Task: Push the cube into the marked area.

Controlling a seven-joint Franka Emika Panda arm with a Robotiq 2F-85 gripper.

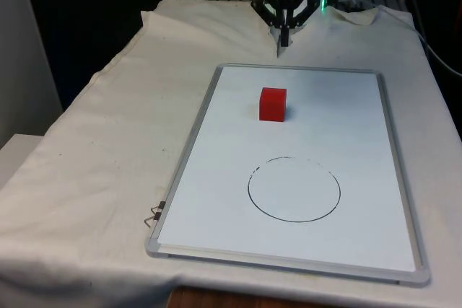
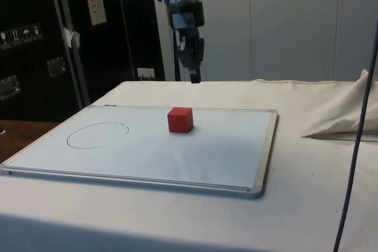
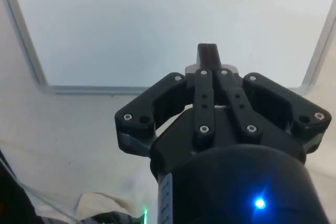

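One red cube [image 1: 273, 103] sits short of the drawn circle [image 1: 294, 188]; jaws [image 1: 282, 40] together, poised behind it. Approach step; next, descend and push circleward.

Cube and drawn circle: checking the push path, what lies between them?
Nothing: in the front view, bare whiteboard lies between the red cube and the drawn circle.

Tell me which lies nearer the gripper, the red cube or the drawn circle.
The red cube: it sits on the whiteboard between the gripper and the circle, which is drawn farther down the board.
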